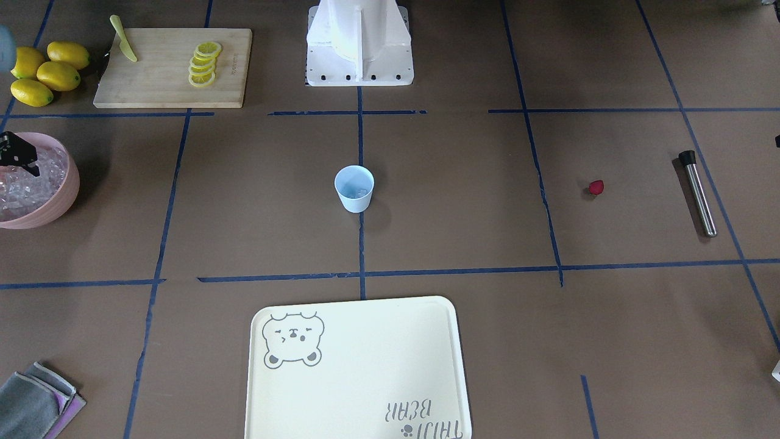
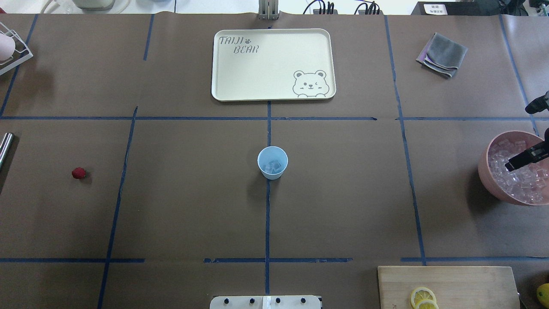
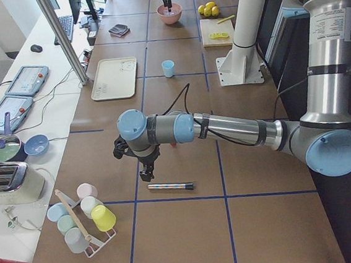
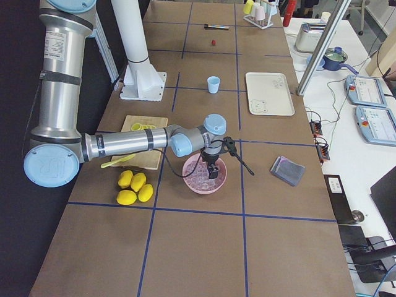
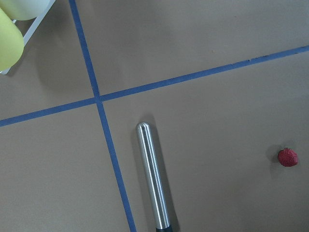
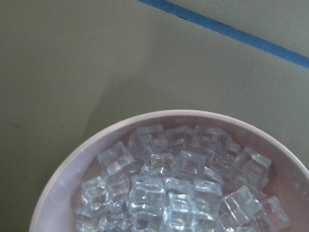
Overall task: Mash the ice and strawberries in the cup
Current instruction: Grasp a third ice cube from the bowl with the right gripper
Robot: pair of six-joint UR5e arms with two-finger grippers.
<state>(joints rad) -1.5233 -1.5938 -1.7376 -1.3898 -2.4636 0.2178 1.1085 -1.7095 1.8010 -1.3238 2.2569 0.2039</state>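
Across the brown-paper table (image 1: 463, 201) (blue tape grid (image 1: 463, 270)), the cup (image 1: 354, 188) held ice (image 2: 272, 166) — left gripper (image 3: 147, 171) and right gripper (image 2: 517, 161) were both open.

Brown paper-covered table (image 2: 184, 206) with blue tape grid (image 2: 267, 223); white side bench (image 3: 16, 63) alongside.

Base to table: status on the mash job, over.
Right pincer over ice in pink bowl, left pincer by steel muddler; both open. Cup holds some ice; strawberry on table, apart. Nothing blocking the cup.
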